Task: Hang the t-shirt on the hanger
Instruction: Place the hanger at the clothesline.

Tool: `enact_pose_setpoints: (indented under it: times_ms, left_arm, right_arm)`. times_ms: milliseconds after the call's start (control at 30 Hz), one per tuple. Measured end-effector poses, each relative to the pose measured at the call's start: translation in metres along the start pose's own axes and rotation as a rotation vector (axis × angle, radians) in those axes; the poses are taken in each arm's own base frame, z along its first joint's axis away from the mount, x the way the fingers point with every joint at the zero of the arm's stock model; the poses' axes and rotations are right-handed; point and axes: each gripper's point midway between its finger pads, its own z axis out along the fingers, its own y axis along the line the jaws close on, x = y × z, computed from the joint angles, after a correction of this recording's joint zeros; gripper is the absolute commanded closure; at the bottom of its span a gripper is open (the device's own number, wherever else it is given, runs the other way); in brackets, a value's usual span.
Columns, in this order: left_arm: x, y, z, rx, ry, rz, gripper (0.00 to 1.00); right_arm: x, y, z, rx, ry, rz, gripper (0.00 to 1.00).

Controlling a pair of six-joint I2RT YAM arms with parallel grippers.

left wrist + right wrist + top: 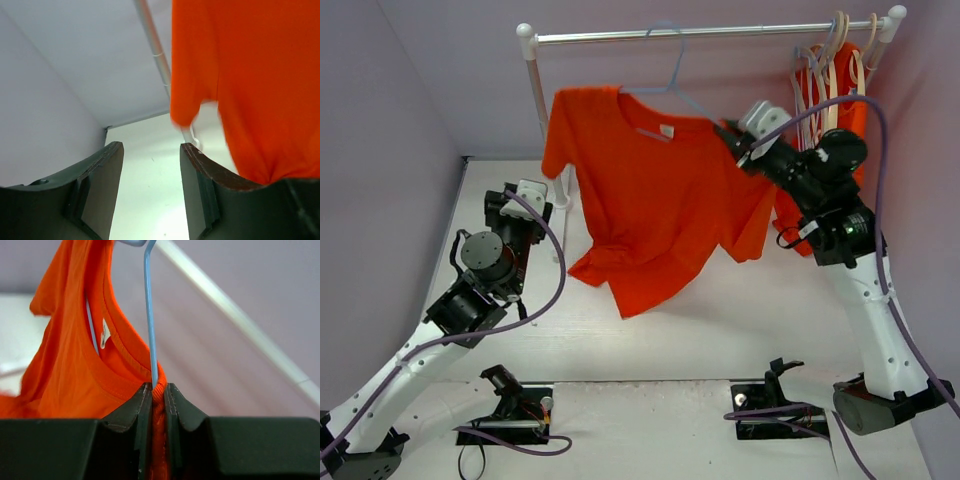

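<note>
An orange t-shirt [650, 200] hangs on a thin pale blue wire hanger [670, 70] whose hook is not yet over the rail [710, 33]. My right gripper [730, 135] is shut on the shirt's shoulder at the collar, with the hanger wire [149, 315] pinched beside the cloth [65, 375] between the jaws [158, 389]. The shirt's right side sags from that grip. My left gripper [525, 200] is open and empty, low at the left, near the shirt's left sleeve; the shirt [250, 75] fills the right of its wrist view, beyond the open gripper [151, 150].
The white rack post [532, 90] stands just behind the left gripper, also seen in the left wrist view [160, 65]. Cream hangers [845, 60] and another orange garment [820, 100] hang at the rail's right end. Purple walls close in on both sides.
</note>
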Motion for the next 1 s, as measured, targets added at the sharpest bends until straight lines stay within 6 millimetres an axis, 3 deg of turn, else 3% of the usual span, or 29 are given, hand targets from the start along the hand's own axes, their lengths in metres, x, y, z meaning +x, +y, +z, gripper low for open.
enact_pose_setpoints:
  times_ms: [100,200,300,400,467,567,833,900,1000]
  left_arm:
    - [-0.010,0.016,-0.005,-0.054,0.017,-0.047,0.51]
    - [-0.014,0.027,-0.009,-0.084,0.032,-0.068,0.51]
    - [-0.013,0.030,-0.010,-0.096,0.058,-0.063,0.51]
    - [-0.005,0.028,-0.009,-0.095,0.090,-0.050,0.51]
    - [0.000,0.025,-0.008,-0.091,0.111,-0.039,0.51]
    - [0.013,0.018,-0.004,-0.080,0.157,-0.018,0.51]
    - [0.038,0.004,-0.001,-0.046,0.252,0.013,0.51]
    - [0.043,0.002,-0.001,-0.042,0.270,0.019,0.51]
    - [0.049,0.001,0.000,-0.044,0.291,0.016,0.51]
  right_arm:
    - [-0.058,-0.045,-0.003,0.124,-0.103,-0.050,1.00]
    - [-0.099,-0.075,-0.013,0.212,-0.166,-0.089,1.00]
    - [-0.128,-0.094,-0.022,0.269,-0.205,-0.113,1.00]
    - [-0.130,-0.097,-0.029,0.295,-0.197,-0.105,1.00]
    - [-0.119,-0.094,-0.030,0.301,-0.163,-0.085,1.00]
    - [-0.083,-0.082,-0.028,0.282,-0.056,-0.033,1.00]
    - [0.050,-0.044,-0.020,0.295,0.304,0.158,1.00]
    - [0.066,-0.039,-0.023,0.304,0.356,0.182,1.00]
    - [0.063,-0.052,-0.026,0.357,0.375,0.179,1.00]
